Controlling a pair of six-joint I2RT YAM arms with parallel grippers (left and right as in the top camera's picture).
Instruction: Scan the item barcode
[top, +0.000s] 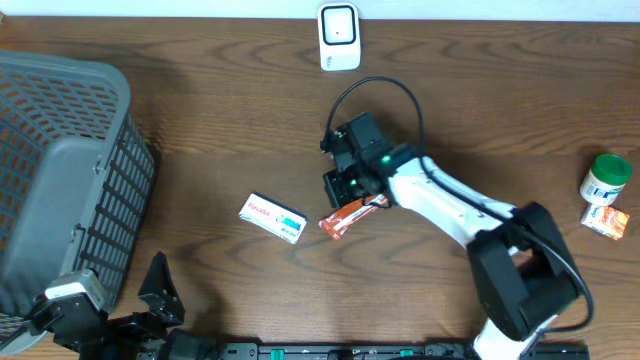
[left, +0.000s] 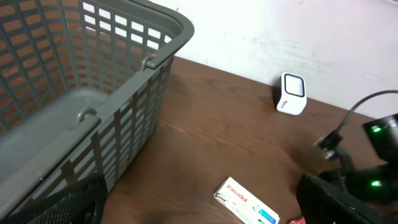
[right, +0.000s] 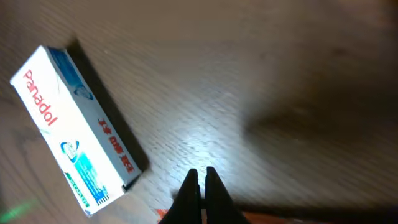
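Item: the orange packet (top: 345, 218) lies tilted by the tip of your right gripper (right: 202, 176), on the table's middle, just right of the Panadol box (top: 272, 217)
Right pincer: fingers pressed together with no gap showing; orange shows on both sides of them at the bottom of the wrist view, so I judge the packet lies beneath them
Left pincer: your left gripper (top: 160, 292) sits at the near-left table edge beside the grey basket (top: 70, 170), jaws spread wide, nothing between them
Scanner: the white scanner (top: 339, 37) stands at the far edge, well apart from the packet
Barcode: not visible in any view; you cannot tell which face carries it
Step in hand: item not yet picked, carry to the scanner not yet done, as I judge it
Next move: pick up the packet, take it toward the scanner's front and turn the wrist until the coded face meets its window
Bystanders: a green-capped bottle (top: 607, 178) and a small orange sachet (top: 606, 221) lie far right, clear of that path
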